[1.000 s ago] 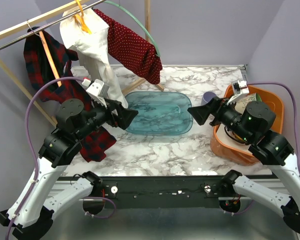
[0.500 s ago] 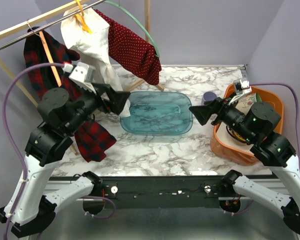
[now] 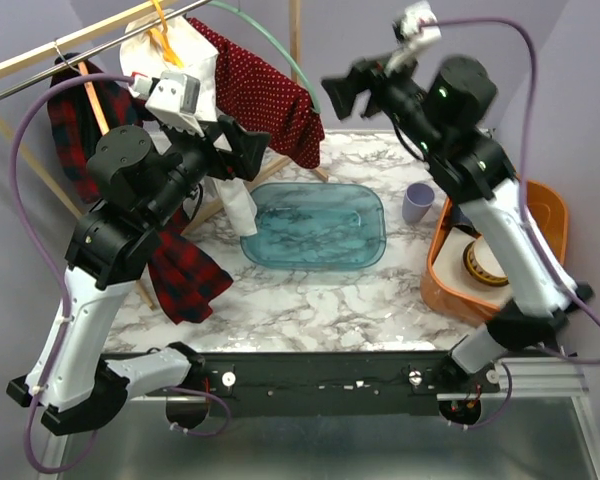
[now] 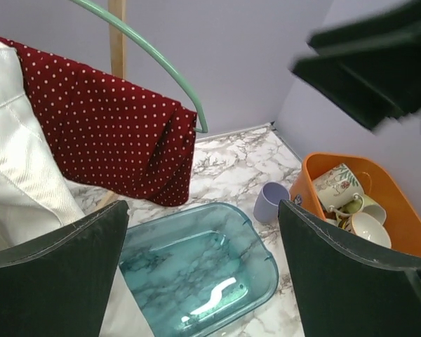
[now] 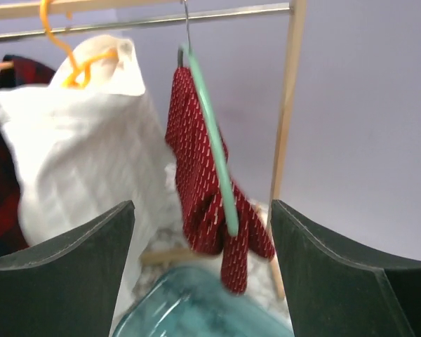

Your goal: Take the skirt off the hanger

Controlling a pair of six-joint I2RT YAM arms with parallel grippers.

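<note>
- Step in hand, as I judge it: the approach, with nothing grasped yet. The red dotted skirt (image 3: pixel 265 95) hangs draped over the green hanger (image 5: pixel 212 133), whose hook sits on the metal rail (image 5: pixel 238 11) above the tabletop (image 3: pixel 310 300).
- The right end effector (image 3: pixel 338 97) is held high, just beside the skirt's outer edge. It is released, fingers spread, with nothing between them. Its wrist camera looks straight at the hanger and the cloth.
- The left end effector (image 3: pixel 245 150) is also released and empty. It hovers near the lower part of the white garment (image 3: pixel 195 75) on the orange hanger (image 3: pixel 162 35), to the left of the skirt.
- The next move probably calls for one end effector to close on the green hanger near its hook, with the skirt still draped on it. The other would steady the hanger so it does not swing or slip off the rail.
- Edges: the white garment touches the skirt on the left, so a careless pinch could catch both. The wooden post (image 5: pixel 286 105) stands close on the right.
- Open room lies below and in front, over the teal bin (image 3: pixel 315 225). The orange basket (image 3: pixel 540 200) of crockery is well apart.
</note>
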